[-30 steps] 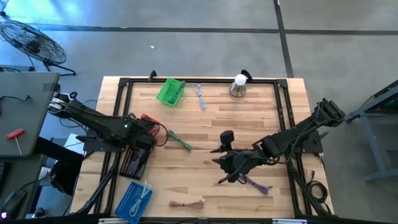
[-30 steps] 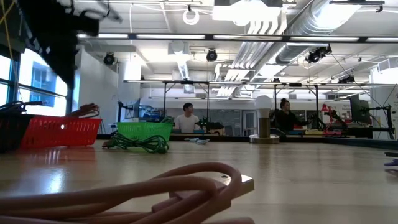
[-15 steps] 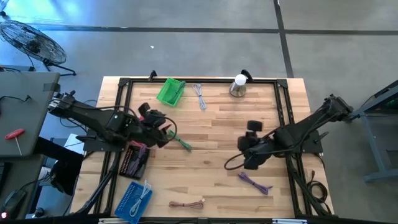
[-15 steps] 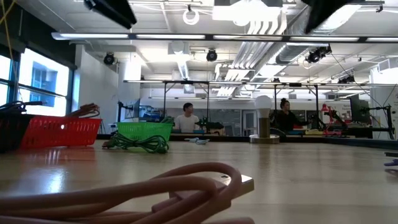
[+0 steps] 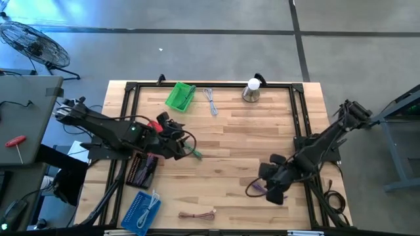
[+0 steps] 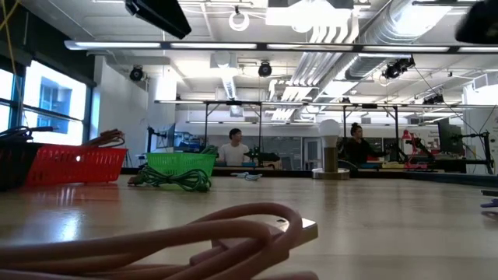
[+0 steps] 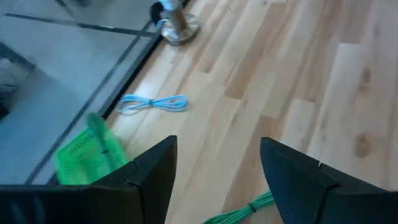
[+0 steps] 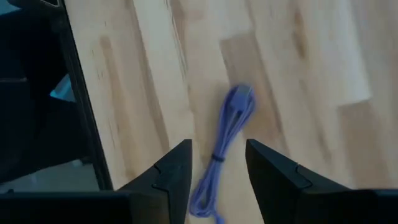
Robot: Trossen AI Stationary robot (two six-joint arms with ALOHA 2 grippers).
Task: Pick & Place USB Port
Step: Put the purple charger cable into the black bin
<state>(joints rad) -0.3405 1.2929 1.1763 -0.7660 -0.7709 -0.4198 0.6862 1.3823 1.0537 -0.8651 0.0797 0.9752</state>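
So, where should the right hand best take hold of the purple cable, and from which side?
Grip the purple cable at its tied middle, coming from straight above. It lies flat as a long narrow bundle, and the open right hand already straddles it crosswise.

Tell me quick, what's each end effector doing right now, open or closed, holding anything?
Left end effector: open, empty, above the green cable.
Right end effector: open, empty, over the purple cable.

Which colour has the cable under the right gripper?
Purple cable; the right wrist view shows it best.

Grey concrete floor (image 5: 197, 16), floor fan (image 5: 33, 42), ceiling ducts (image 6: 342, 31)
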